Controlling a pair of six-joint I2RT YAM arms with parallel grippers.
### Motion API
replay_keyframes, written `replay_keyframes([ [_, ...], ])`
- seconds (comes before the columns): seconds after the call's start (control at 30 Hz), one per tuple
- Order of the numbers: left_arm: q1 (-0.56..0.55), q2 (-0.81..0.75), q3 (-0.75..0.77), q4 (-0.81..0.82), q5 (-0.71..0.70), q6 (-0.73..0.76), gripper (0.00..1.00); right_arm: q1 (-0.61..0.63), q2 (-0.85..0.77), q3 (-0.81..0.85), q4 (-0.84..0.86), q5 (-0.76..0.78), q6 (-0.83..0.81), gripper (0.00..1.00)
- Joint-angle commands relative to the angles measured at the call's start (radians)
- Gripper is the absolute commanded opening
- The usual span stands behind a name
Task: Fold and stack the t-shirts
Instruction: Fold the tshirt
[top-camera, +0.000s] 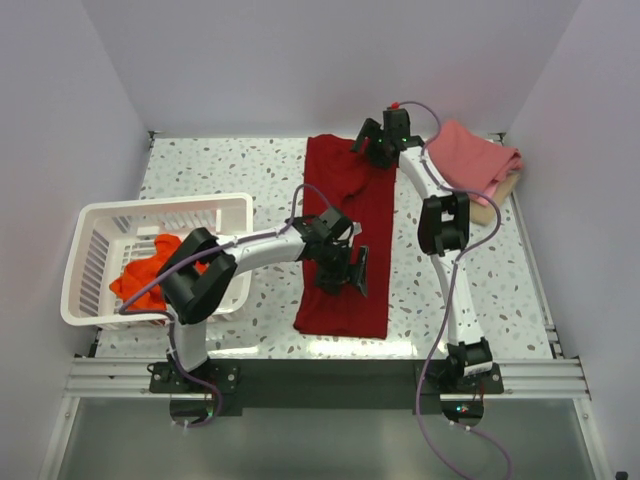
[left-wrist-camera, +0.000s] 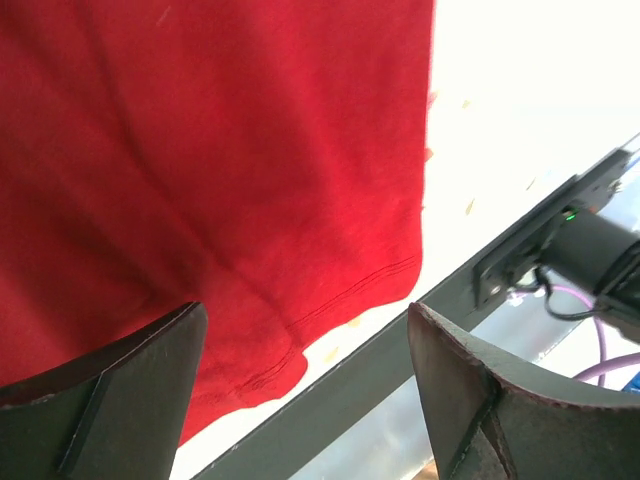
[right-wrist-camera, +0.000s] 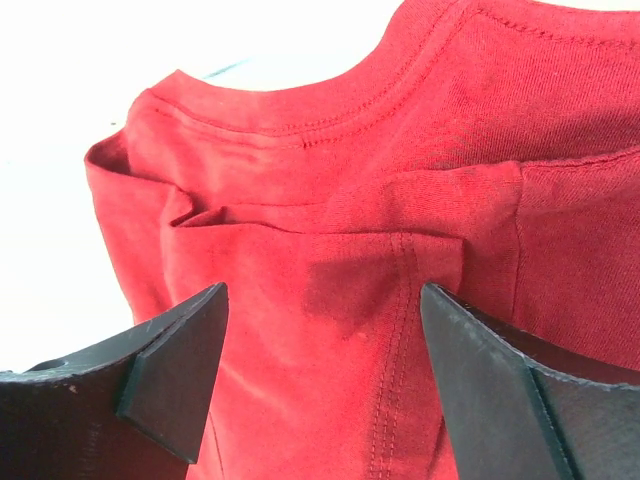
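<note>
A large dark crimson t-shirt (top-camera: 345, 200) lies folded lengthwise as a long strip down the middle of the table. My left gripper (top-camera: 343, 276) hovers open above its near half; the left wrist view shows the hem (left-wrist-camera: 330, 305) near the table's front edge. My right gripper (top-camera: 372, 147) is open over the collar end, where a folded-in sleeve (right-wrist-camera: 330, 260) lies between the fingers. An orange-red t-shirt (top-camera: 145, 275) is crumpled in the basket. A folded pink t-shirt (top-camera: 472, 158) lies on a tan one (top-camera: 486, 212) at the far right.
A white slotted plastic basket (top-camera: 100, 240) stands at the left. The terrazzo table (top-camera: 210, 165) is walled on three sides. A metal rail (left-wrist-camera: 380, 370) runs along the front edge.
</note>
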Motion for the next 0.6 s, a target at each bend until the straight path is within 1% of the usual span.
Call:
replay_keyframes([
  [0.0,-0.003,0.015,0.108,0.042,0.020,0.023,0.86,0.009,0.066,-0.011,-0.007,-0.073,0.011,0.82],
  [0.1,-0.004,-0.007,0.166,0.025,-0.006,0.053,0.87,0.009,0.007,-0.019,-0.004,-0.087,-0.024,0.87],
  [0.17,-0.003,-0.036,0.183,-0.001,-0.038,0.077,0.87,0.009,-0.074,-0.056,0.000,-0.078,-0.067,0.89],
  [0.23,-0.003,-0.097,0.175,-0.013,-0.101,0.106,0.88,0.007,-0.136,-0.102,0.000,-0.064,-0.113,0.89],
  [0.27,-0.002,-0.122,0.155,-0.024,-0.122,0.115,0.88,0.011,-0.204,-0.117,-0.004,-0.052,-0.130,0.90],
  [0.3,-0.002,-0.172,0.139,-0.029,-0.164,0.123,0.89,0.011,-0.239,-0.137,-0.018,-0.044,-0.159,0.90],
  [0.33,-0.002,-0.197,0.119,-0.033,-0.184,0.134,0.89,0.009,-0.281,-0.192,-0.026,-0.037,-0.170,0.91],
  [0.37,0.000,-0.221,0.070,-0.045,-0.204,0.137,0.89,0.011,-0.359,-0.229,-0.029,-0.026,-0.179,0.91],
  [0.4,0.000,-0.270,0.040,-0.052,-0.240,0.140,0.89,0.014,-0.412,-0.269,-0.038,-0.020,-0.197,0.91],
  [0.43,0.000,-0.293,-0.019,-0.056,-0.259,0.142,0.89,0.017,-0.456,-0.356,-0.046,-0.011,-0.205,0.91],
  [0.47,0.000,-0.315,-0.045,-0.070,-0.274,0.143,0.89,0.021,-0.546,-0.404,-0.059,0.005,-0.211,0.91],
  [0.5,0.001,-0.353,-0.072,-0.076,-0.300,0.145,0.89,0.032,-0.591,-0.453,-0.091,0.011,-0.220,0.91],
  [0.53,0.000,-0.372,-0.119,-0.081,-0.314,0.148,0.89,0.040,-0.633,-0.559,-0.112,0.020,-0.223,0.91],
  [0.57,0.001,-0.390,-0.142,-0.082,-0.334,0.149,0.89,0.062,-0.729,-0.620,-0.151,0.048,-0.225,0.91],
])
